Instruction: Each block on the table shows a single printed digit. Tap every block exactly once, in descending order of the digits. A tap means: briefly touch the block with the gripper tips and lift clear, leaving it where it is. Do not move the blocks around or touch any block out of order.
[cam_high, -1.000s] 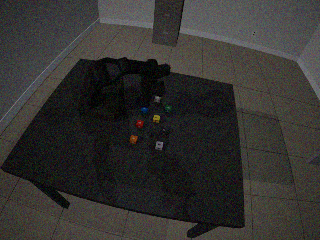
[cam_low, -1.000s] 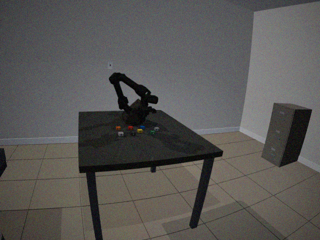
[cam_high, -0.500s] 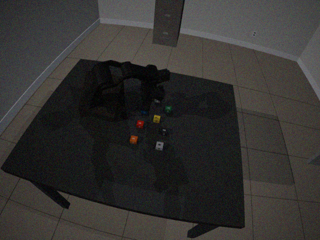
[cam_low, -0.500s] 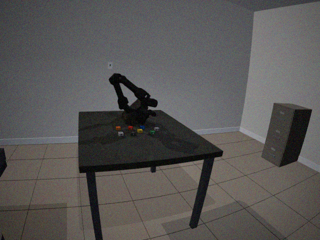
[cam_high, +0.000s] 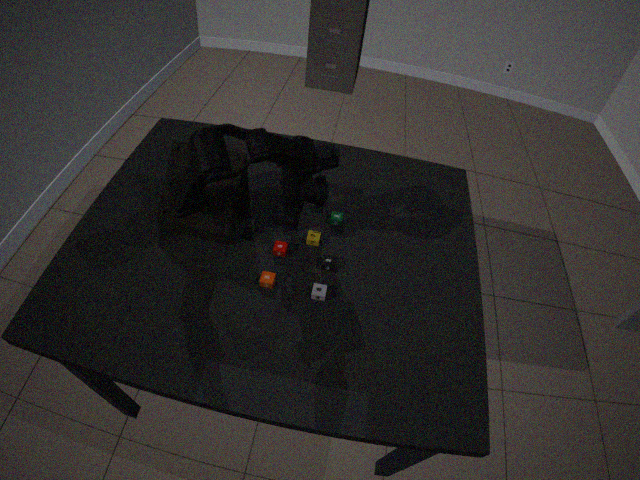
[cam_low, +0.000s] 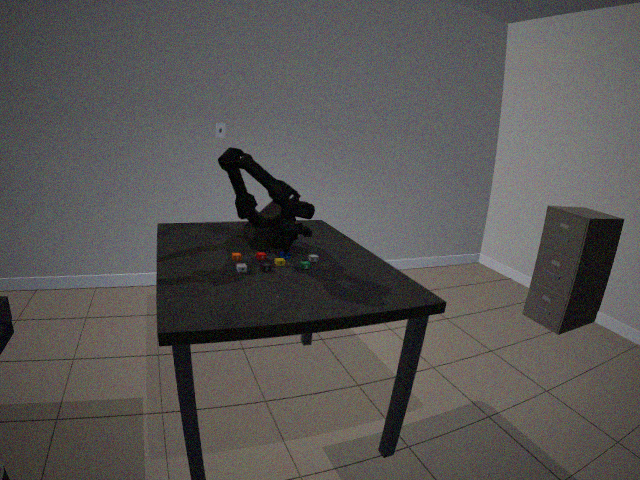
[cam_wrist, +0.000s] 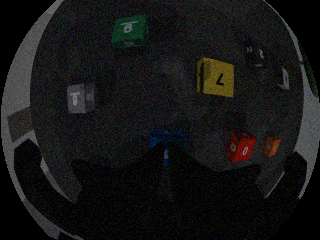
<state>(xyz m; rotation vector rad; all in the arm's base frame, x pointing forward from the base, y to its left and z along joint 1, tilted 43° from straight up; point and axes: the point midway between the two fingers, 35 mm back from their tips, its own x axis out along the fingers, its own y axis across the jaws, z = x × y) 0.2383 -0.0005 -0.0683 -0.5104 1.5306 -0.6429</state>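
Note:
My gripper (cam_high: 292, 224) (cam_wrist: 166, 146) is shut, its tips right at the blue block (cam_low: 285, 256) (cam_wrist: 158, 138), which they partly cover; contact is unclear. The top view does not show that block. The yellow block (cam_high: 313, 238) (cam_low: 279, 261) (cam_wrist: 217, 78) reads 7, the red block (cam_high: 280, 249) (cam_low: 261, 255) (cam_wrist: 241, 147) 0. The green block (cam_high: 337, 218) (cam_low: 305, 265) (cam_wrist: 130, 32) and grey block (cam_low: 313, 257) (cam_wrist: 80, 98) each show an underlined 6 or 9. The black block (cam_high: 327, 264) (cam_low: 265, 267) shows a 2. Digits on the orange block (cam_high: 267, 279) (cam_low: 236, 256) and white block (cam_high: 318, 291) (cam_low: 241, 268) are unclear.
The blocks stand apart on the dark table (cam_high: 413, 335) (cam_low: 217, 310). In the top view the arm hides the grey block. A filing cabinet (cam_high: 333, 51) (cam_low: 558, 268) stands on the floor away from the table. The room is dim.

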